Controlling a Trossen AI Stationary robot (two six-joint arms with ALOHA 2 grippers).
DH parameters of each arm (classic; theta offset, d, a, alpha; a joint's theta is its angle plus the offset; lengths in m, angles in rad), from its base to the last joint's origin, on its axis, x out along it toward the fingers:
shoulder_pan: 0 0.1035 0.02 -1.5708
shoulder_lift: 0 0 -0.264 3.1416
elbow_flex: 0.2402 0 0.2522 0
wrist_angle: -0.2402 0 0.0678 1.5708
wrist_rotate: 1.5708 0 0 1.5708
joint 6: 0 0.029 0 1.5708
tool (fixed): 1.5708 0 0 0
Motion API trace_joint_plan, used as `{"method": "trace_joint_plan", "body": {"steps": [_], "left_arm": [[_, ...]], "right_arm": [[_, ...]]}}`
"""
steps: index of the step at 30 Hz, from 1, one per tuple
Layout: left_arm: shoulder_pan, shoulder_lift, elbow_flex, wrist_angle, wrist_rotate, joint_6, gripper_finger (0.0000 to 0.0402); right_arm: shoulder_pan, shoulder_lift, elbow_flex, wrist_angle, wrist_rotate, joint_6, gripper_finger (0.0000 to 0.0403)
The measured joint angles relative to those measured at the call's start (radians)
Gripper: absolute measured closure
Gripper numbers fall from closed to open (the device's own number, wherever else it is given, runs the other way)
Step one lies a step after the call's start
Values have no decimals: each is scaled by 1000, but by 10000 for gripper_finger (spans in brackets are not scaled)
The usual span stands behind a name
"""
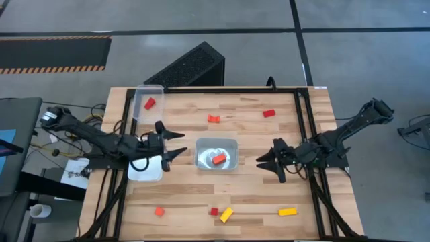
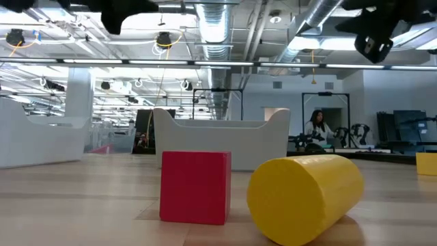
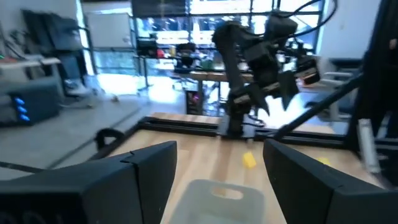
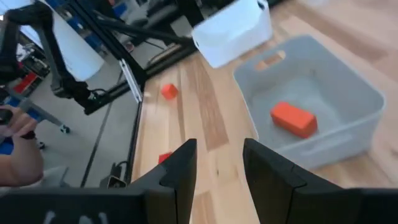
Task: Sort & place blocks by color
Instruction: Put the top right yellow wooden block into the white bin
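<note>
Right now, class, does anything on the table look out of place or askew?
One yellow block at the table's front lies askew beside a red cube. Otherwise, blocks are merely scattered unsorted; the middle tray holds one orange block.

Table: pale wood grain, framed in black rails.
Centre tray: clear, greyish, and there's an orange bar in it.
Far-corner tray: clear too, red block inside.
Near edge: yellow bar, yellow cylinder, small red cube, orange-red cube.
Far side: orange piece, red block.
Left gripper, right gripper: both dark, near black.
Floor stripe: orange and black hazard bands on grey.
</note>
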Motion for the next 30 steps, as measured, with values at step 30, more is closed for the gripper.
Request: {"method": "trace_joint_plan", "body": {"steps": [30], "left_arm": [[285,32,-38,220,274,136,173]], "right_arm": [[-265,13,0,-248,-289,328,249]]}}
